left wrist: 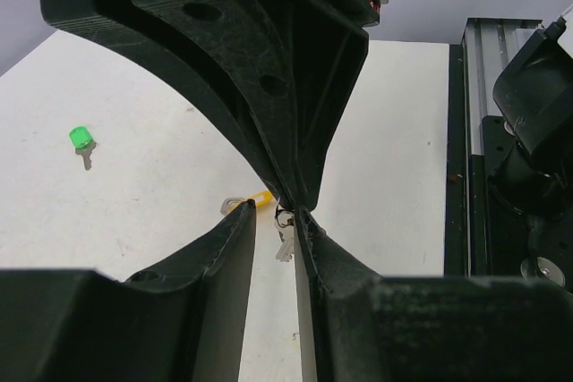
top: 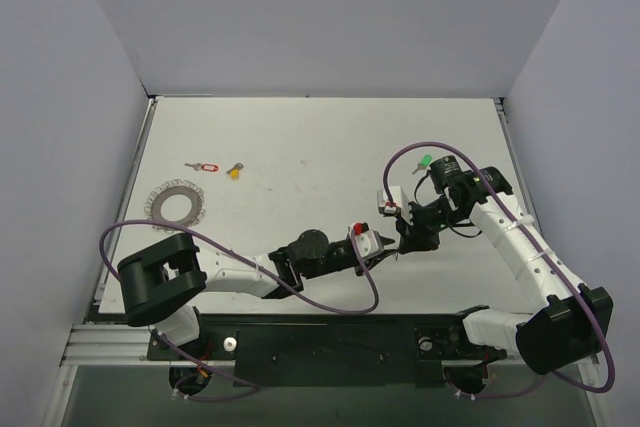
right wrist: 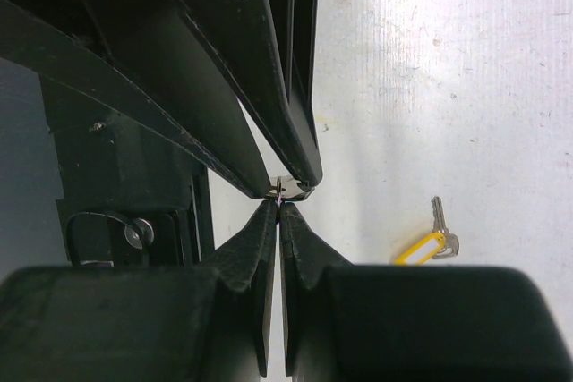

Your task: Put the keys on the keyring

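From above: keyring (top: 178,202) flat on the counter (top: 320,137) at far left, a wide silvery scalloped coil with nothing threaded on it. Red-tagged key (top: 204,165) and orange-yellow key (top: 235,171) just beyond it, green key (top: 425,161) far off to the right. Left gripper (top: 385,250) and right gripper (top: 405,239) tip to tip near mid-counter, well apart from the ring, so a long carry ahead and room for a drop on the way.

From the left wrist: small key (left wrist: 286,246) hanging blade-down between the left gripper's fingertips, thin and silvery, head hidden. Jaws narrowed around it, a slit of counter showing beside it; impossible to tell whether pinching. Yellow-tagged key (left wrist: 253,202) on the counter just behind.

From the right wrist: right gripper pressed fully together, nipping the small key's top at the very tips. Probably a handover. Likely to fall if released before the other pinch bites, with so little metal held. Could also swivel and end up badly angled for the coil.
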Tool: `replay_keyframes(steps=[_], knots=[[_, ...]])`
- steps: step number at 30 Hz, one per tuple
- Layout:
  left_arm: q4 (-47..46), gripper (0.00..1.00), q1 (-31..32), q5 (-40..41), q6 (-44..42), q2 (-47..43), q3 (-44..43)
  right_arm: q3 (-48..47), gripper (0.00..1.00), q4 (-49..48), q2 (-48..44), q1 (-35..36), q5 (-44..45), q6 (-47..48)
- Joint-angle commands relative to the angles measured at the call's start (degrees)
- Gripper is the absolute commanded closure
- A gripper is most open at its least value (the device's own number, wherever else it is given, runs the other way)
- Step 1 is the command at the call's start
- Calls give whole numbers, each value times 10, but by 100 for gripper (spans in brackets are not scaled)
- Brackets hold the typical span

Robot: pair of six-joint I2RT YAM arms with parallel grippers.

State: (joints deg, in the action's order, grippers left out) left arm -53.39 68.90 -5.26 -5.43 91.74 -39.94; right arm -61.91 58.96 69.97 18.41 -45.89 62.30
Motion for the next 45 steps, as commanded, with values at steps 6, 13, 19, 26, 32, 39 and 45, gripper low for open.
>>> replay_keyframes(steps=[6,13,19,26,32,39,45], knots=[[-26,71,1,-13,-9,8,-32,3,100,29,-2,0,-22,13],[-14,74,0,-12,-11,6,-31,3,100,32,-4,0,-24,16],[2,74,0,-20,-12,9,-40,2,100,32,-3,0,-25,16],[8,75,0,-27,-12,12,-42,2,100,33,-5,0,-26,17],[19,85,0,-35,-13,12,-45,3,100,34,-5,0,-28,19],[25,100,-2,-20,2,5,-44,2,100,32,-4,-4,-32,20],[-49,100,-10,34,94,-28,9,13,63,31,-18,-44,-75,28]])
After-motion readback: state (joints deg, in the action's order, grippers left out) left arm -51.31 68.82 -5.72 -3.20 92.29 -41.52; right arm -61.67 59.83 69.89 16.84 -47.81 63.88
